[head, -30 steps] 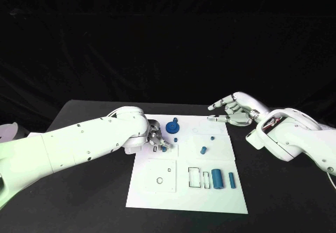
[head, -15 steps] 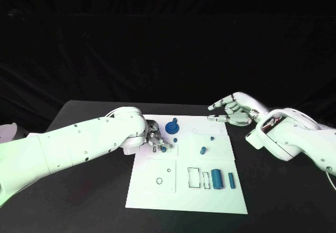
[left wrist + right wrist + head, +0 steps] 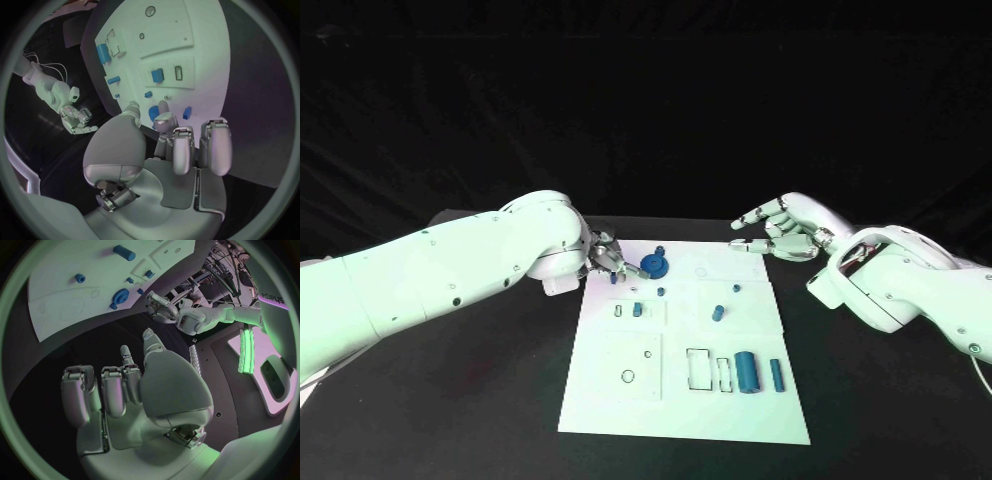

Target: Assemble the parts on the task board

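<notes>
On my head feed the task board lies flat in the middle of the black table, long side running away from me. Its parts are spread over it: a round blue disc part with a small knob sits near the far left of the board, a small blue peg stands about mid-board, another small blue piece sits in the plate left of it beside an outlined slot, and toward the near end a blue cylinder lies next to a thinner blue bar, both just right of two empty rectangular outlines. My left hand is at the board's far left edge, right beside the disc part; its fingers are curled partway and, from the left wrist feed, the left hand hangs over the small pieces with fingertips close together, but I cannot tell whether it has anything pinched. My right hand hovers off the board's far right corner, above the table, fingers spread and lightly bent with nothing in them; the right wrist feed shows the same hand with its fingers apart, the disc part and board well beyond them.
</notes>
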{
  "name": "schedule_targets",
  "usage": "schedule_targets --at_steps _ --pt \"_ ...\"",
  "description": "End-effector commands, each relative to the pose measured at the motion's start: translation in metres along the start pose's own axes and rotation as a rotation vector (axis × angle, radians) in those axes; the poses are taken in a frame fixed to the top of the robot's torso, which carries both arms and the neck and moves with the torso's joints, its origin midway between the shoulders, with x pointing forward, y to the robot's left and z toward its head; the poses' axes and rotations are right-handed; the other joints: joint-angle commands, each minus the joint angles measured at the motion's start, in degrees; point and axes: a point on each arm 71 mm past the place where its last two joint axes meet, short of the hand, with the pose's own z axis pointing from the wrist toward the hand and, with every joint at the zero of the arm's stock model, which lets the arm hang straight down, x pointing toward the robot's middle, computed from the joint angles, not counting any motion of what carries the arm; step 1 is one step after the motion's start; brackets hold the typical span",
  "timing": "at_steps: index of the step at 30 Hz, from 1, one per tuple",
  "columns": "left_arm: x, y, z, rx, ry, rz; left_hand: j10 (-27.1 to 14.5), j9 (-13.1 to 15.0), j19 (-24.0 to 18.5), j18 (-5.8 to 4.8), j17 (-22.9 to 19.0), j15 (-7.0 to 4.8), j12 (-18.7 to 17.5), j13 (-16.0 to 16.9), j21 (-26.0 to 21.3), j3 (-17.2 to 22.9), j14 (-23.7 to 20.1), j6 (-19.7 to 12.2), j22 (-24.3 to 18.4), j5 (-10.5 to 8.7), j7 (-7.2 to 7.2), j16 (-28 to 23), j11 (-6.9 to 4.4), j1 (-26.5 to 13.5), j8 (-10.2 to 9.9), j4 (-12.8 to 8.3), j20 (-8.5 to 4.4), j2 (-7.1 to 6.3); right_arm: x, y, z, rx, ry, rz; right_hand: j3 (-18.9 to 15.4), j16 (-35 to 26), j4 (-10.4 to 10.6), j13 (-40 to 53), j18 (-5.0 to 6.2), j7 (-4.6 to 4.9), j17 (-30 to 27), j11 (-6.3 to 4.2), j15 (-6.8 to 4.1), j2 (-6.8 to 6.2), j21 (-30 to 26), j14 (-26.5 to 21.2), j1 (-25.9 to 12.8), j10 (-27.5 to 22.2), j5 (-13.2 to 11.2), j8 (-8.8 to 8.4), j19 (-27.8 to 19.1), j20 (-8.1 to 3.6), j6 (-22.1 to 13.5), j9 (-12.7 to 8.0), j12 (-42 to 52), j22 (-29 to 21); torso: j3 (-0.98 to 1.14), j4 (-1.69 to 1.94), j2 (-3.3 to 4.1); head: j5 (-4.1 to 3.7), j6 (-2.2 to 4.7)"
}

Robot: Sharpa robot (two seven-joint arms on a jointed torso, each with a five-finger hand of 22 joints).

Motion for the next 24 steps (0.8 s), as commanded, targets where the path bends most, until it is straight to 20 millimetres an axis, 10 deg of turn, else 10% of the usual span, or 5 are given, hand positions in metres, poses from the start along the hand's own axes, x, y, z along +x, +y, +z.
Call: schedule_targets --at_steps 1,9,24 --pt "-0.007 0.004 0.0 -0.002 0.054 0.008 -0.13 -0.09 2.45 0.23 15.07 0.36 0.08 0.03 -0.23 -0.53 6.0 -0.31 6.57 -0.08 0.0 0.17 0.05 1.03 -0.34 0.03 0.34 0.02 0.001 0.0 0.0 -0.002 0.002 -0.01 -0.32 -0.18 0.1 11.06 1.02 -0.17 7.32 -0.11 -0.01 0.28 -0.2 4.18 0.04 2.72 0.26 0.2 2.66 -0.08 0.14 0.07 0.09 9.23 0.05 0.11 0.05 -0.16 -0.08" --pt "-0.029 0.008 0.011 -0.006 0.009 -0.036 -0.9 -3.87 2.35 0.27 15.07 1.64 0.11 -0.49 -0.52 -2.34 6.0 -3.68 6.3 0.02 1.96 0.17 1.65 3.4 -5.58 0.14 1.34 2.28 0.001 -0.002 0.001 0.002 0.0 -0.011 -0.42 -0.1 0.26 11.12 1.01 -0.18 7.51 -0.12 -0.02 0.46 -0.17 4.23 -0.12 2.8 0.43 0.23 2.7 -0.09 0.19 0.08 0.23 9.29 -0.04 0.14 0.01 -0.2 0.03" --pt "-0.029 0.002 0.037 -0.055 0.079 0.087 0.06 -5.37 2.88 0.04 15.07 1.42 2.08 1.02 0.26 -3.9 6.0 0.53 7.53 0.52 1.23 0.17 1.16 5.01 -5.27 0.16 1.47 4.66 0.002 -0.003 0.003 0.005 0.0 -0.008 -0.44 -0.08 0.33 11.15 1.0 -0.18 7.54 -0.13 -0.03 0.57 -0.16 4.24 -0.17 2.82 0.5 0.23 2.71 -0.1 0.2 0.09 0.28 9.31 -0.11 -0.15 0.35 0.34 -0.02"
